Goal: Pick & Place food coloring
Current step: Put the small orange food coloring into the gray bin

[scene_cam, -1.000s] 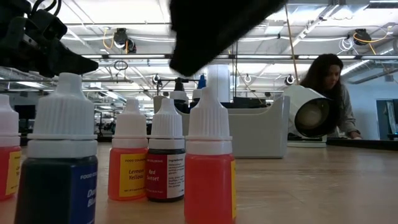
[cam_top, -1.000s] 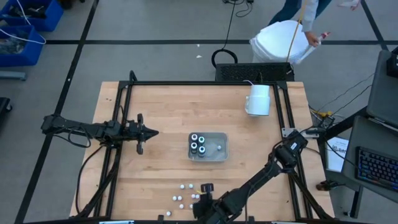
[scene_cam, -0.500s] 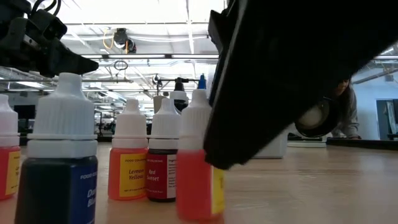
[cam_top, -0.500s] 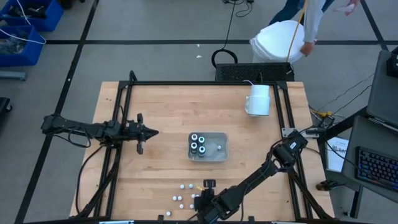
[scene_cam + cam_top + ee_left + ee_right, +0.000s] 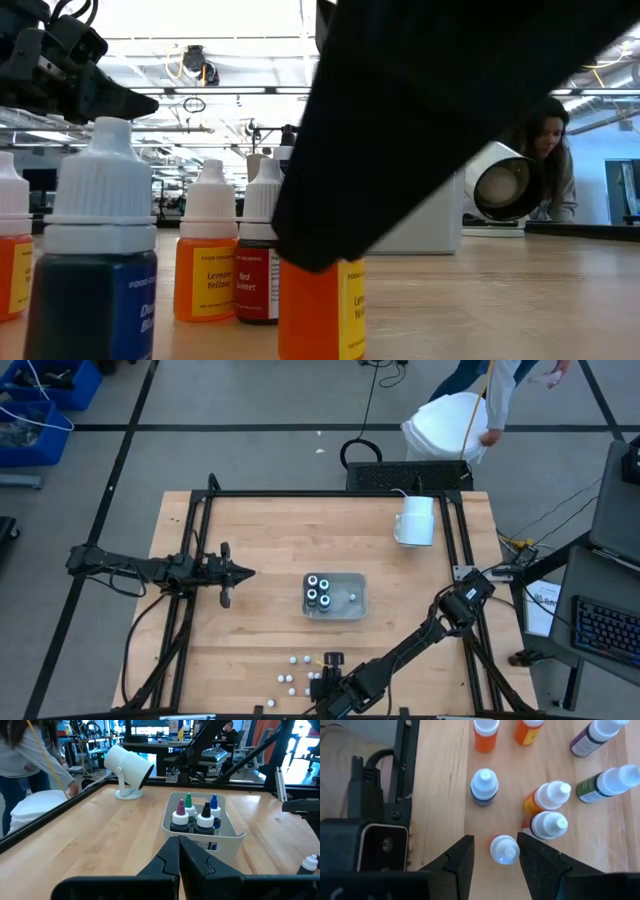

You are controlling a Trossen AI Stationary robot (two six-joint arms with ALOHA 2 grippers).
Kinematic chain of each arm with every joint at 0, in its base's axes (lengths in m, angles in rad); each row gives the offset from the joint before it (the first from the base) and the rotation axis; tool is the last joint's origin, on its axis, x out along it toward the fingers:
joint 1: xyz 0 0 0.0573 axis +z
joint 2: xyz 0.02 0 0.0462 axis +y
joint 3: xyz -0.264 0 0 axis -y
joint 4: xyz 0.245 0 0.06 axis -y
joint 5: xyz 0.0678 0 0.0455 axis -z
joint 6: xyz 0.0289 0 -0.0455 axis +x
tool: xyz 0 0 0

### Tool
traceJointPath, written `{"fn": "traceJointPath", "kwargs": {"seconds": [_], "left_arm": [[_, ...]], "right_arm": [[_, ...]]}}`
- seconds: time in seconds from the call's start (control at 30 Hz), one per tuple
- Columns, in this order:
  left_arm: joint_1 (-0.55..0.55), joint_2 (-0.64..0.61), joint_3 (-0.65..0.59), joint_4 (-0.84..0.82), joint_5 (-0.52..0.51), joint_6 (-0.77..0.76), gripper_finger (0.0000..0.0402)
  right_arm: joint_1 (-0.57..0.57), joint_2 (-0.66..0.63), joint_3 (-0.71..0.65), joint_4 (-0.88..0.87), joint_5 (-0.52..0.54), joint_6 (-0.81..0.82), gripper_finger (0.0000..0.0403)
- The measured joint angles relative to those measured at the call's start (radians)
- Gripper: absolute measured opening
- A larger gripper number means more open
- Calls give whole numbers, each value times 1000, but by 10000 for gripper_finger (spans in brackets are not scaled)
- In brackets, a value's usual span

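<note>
**benchwatcher:** Down at the near edge of the table (image 5: 250, 550), the right gripper (image 5: 495, 852) is lowered over the cluster of dropper bottles (image 5: 300, 672). Its fingers sit on either side of one orange bottle (image 5: 504, 849), white cap poking up between them. Jaws are still part open around it, so there's no firm hold yet. The clear tray (image 5: 356, 602) in the middle already has dark pots (image 5: 318, 592) in it.

**two_finger_tom:** Neighbours look awfully tight?

**benchwatcher:** Yep, that's my worry. Another white-capped bottle (image 5: 547, 825) stands just beside it, so a tilted lift could knock it over and send it rolling. Also, a grip on the smooth cap could slip and drop the bottle short of the tray.

**two_finger_tom:** And the left one?

**benchwatcher:** The left gripper (image 5: 243, 572) is pinched closed on nothing, parked well apart at the left side, facing the tray.
</note>
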Motion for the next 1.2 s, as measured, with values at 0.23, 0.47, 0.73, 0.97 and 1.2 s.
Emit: {"fn": "traceJointPath", "kwargs": {"seconds": [0.23, 0.47, 0.73, 0.97, 1.2], "left_arm": [[0, 0, 0, 0, 0, 0, 6], [0, 0, 0, 0, 0, -2, 6], [0, 0, 0, 0, 0, -2, 6], [0, 0, 0, 0, 0, -2, 6], [0, 0, 0, 0, 0, -1, 6]], "right_arm": [[0, 0, 0, 1, 0, 0, 141], [0, 0, 0, 1, 0, 2, 139], [0, 0, 0, 1, 1, 2, 99], [2, 0, 0, 1, 2, -2, 56], [2, -16, 1, -26, -49, -33, 61]]}}
